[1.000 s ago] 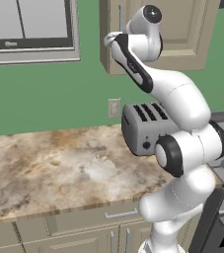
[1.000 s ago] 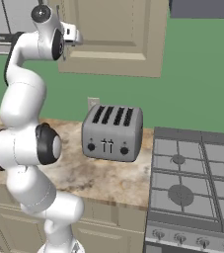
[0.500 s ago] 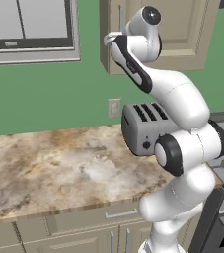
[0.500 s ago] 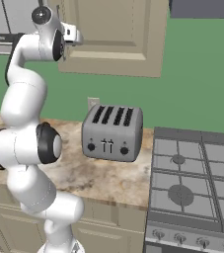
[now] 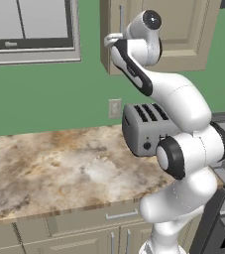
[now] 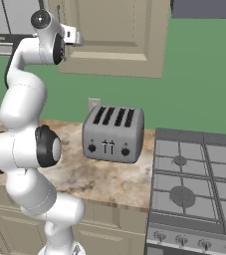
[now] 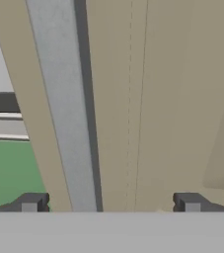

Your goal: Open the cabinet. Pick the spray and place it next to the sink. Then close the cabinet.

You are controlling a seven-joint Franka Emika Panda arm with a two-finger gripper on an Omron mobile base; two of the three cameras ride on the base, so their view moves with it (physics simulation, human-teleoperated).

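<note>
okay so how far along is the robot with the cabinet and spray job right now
Nothing looks finished yet: the cabinet door is shut. In hand: the claw is open at the door's silver handle, which runs between the finger tips but is not gripped. Left to do: pull the door open, take out the spray, set it by the sink, and close the cabinet.

Green wall [image 6: 204, 84], marbled counter [image 5: 49, 171], toaster [image 6: 113, 133], stove [image 6: 194, 187].
</note>
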